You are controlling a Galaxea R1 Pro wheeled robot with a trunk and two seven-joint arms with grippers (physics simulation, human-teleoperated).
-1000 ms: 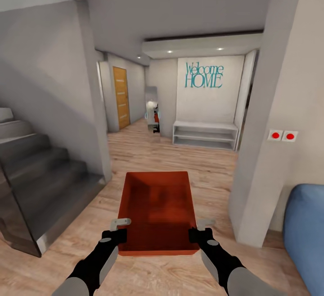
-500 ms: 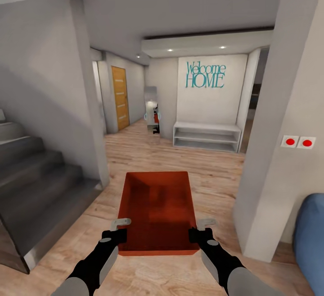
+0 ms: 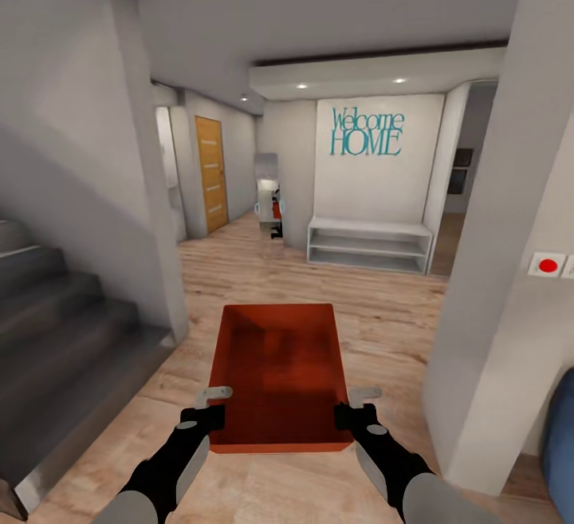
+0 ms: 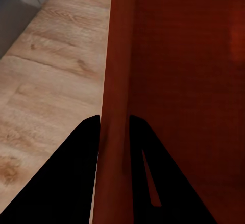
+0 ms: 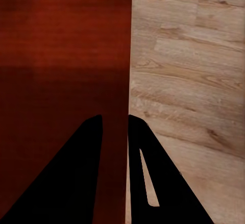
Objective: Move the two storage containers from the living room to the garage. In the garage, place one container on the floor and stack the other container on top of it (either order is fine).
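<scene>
Transport leg underway: both arms are carrying one storage container [image 3: 279,376] out front, above the light wood-plank floor [image 3: 383,317]. Left tool [image 4: 113,124] is clenching the container's left wall, right tool [image 5: 114,124] is clenching the right wall, one finger inside and one outside each. Hallway ahead: stairs [image 3: 56,325] on the left, "Welcome HOME" wall [image 3: 367,131], white shelf [image 3: 371,243], wooden door [image 3: 210,173]. Judging next: driving on toward the garage, keeping the bin level past the pillar [image 3: 494,285].
</scene>
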